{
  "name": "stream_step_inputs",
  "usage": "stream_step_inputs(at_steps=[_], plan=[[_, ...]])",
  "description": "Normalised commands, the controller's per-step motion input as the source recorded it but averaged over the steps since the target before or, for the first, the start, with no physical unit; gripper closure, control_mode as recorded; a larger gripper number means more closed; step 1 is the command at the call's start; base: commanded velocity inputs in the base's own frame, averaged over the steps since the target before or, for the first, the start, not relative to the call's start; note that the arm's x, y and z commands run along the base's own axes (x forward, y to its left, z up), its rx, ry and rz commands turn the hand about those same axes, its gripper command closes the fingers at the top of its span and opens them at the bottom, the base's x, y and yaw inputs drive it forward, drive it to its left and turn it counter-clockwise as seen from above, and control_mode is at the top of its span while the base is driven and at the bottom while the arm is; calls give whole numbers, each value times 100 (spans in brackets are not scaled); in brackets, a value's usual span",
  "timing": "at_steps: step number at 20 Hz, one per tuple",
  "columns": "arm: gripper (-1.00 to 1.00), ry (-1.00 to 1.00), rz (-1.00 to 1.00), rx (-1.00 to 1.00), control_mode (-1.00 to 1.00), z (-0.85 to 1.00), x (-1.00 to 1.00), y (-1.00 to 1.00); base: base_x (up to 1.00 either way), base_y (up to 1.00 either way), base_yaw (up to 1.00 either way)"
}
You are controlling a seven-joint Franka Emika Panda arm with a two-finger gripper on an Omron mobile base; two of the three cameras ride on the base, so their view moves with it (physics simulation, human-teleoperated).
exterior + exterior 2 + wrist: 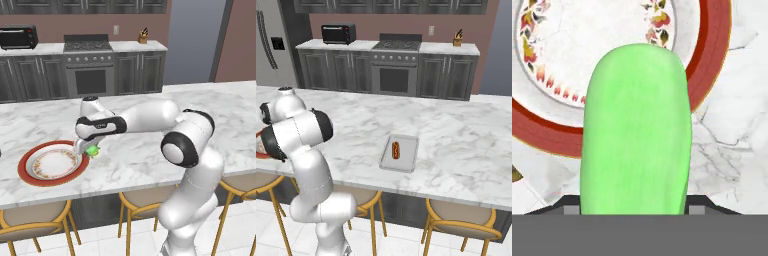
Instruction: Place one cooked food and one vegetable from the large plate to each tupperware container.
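Now your gripper (91, 150) is clamped on the green vegetable (637, 130) over the large plate's (30, 175) rim, tupperware container (408, 162) far right.

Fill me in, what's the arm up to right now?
The gripper is closed on a light-green vegetable and holds it over the right edge of the large plate on the marble island. The plate looks bare otherwise. Further along the island, a tupperware container already has a hot dog in it, no vegetable yet.
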Motion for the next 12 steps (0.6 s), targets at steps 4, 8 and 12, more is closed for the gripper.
stream_step_inputs(at_steps=[4,8,12], plan=[[100,1,-15,0,-100,74,-24,-100,0,0,0],[100,10,-29,0,-100,3,-20,-100,0,0,0],[100,18,-33,0,-100,1,0,-100,0,0,0]])
